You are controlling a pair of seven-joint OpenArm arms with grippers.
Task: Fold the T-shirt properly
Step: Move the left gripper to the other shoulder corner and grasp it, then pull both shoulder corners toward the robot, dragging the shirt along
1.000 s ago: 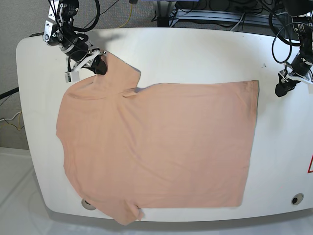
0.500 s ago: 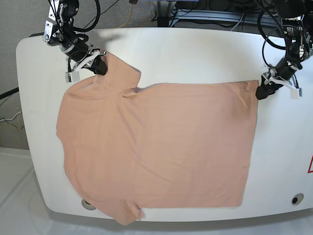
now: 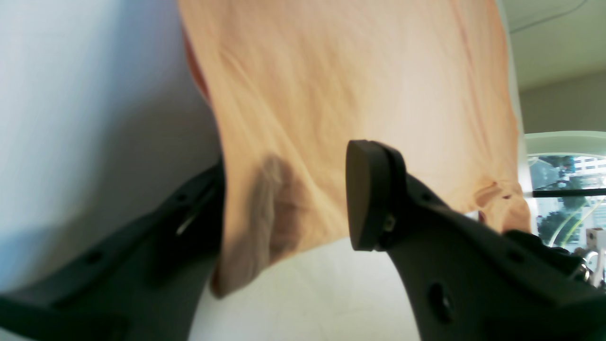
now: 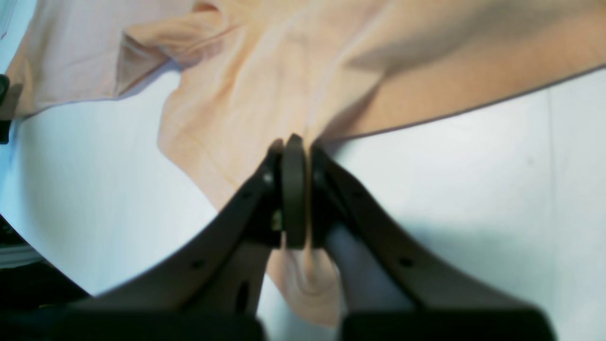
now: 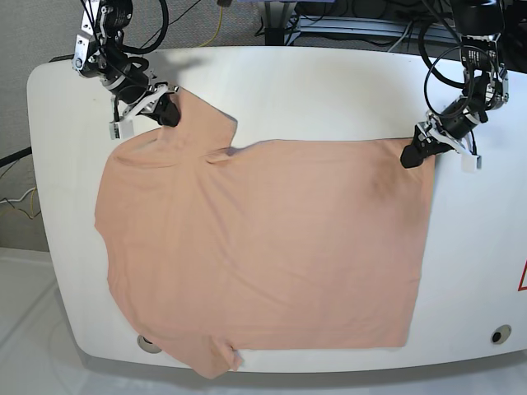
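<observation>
The peach T-shirt (image 5: 263, 247) lies spread flat on the white table (image 5: 329, 90), sleeves toward the left and hem toward the right. My right gripper (image 5: 167, 111) at the back left is shut on the far sleeve; in the right wrist view the fingers (image 4: 293, 156) pinch the cloth (image 4: 284, 71) tightly. My left gripper (image 5: 409, 155) sits at the hem's far corner. In the left wrist view it (image 3: 284, 213) stands open with that corner of the T-shirt (image 3: 355, 71) between its jaws, one finger (image 3: 189, 222) at the cloth's edge and the other pad (image 3: 364, 199) above the cloth.
Cables and metal framing run behind the table's back edge. The shirt's near sleeve hangs over the front edge by a round hole (image 5: 148, 341). Another hole (image 5: 500, 333) and a red mark (image 5: 522, 276) lie at the right edge.
My left gripper has travelled from beyond the shirt's right edge inward onto the hem's far corner. The right gripper and the sleeve it holds have stayed put.
</observation>
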